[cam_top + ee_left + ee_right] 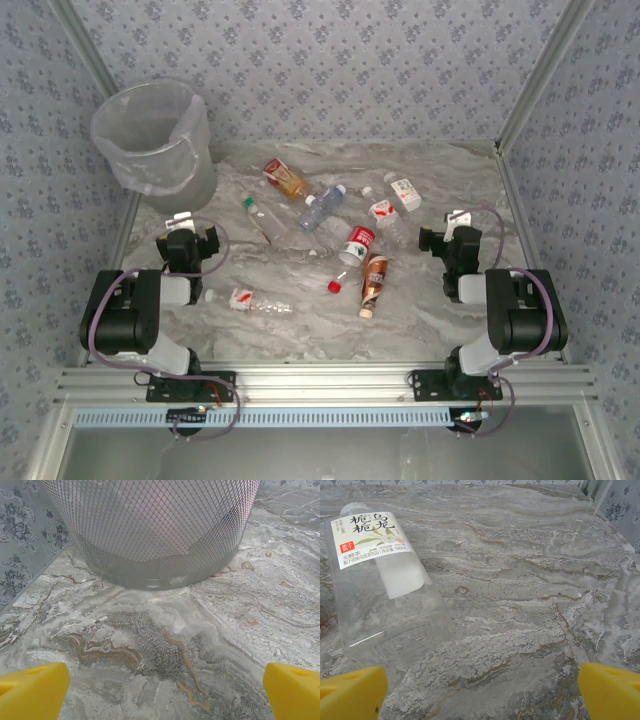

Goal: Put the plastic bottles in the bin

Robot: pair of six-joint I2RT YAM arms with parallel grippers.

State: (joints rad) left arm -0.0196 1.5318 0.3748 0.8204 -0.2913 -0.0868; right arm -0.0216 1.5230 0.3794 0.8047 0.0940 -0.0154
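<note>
Marble-patterned table (440,320) is carrying everything.

Bin (155,140) is standing upright at the table's 10 o'clock corner. Its liner bag (160,170) is folding over the rim and the mouth is facing up. In the left wrist view its mesh-patterned wall is rising at 12 o'clock, near the gripper but apart from it.

Left gripper (182,225) is hovering at 5 o'clock from the bin, jaws spread wide with nothing between them. Right gripper (458,222) is sitting toward the table's 3 o'clock edge, jaws likewise spread wide and empty.

Plastic bottles (352,250): about eight are lying on their sides, all outside the bin. Most are spreading across the centre, from 11 round to 2 o'clock. One is lying alone at 8 o'clock, just beside the left arm. White-labelled bottle (385,580) is lying at 10 o'clock from the right gripper, untouched, narrow end pointing away.

Handling, as judgement: the bottles are looking empty, so light and thin-walled. They are probably going to dent under a squeeze rather than break. Round and smooth, they are likely to roll or squirt out of a skewed pinch. The best hold is looking like the labelled mid-body, jaws square to the long axis. The tapering neck and small red cap (334,287) are offering less purchase.
</note>
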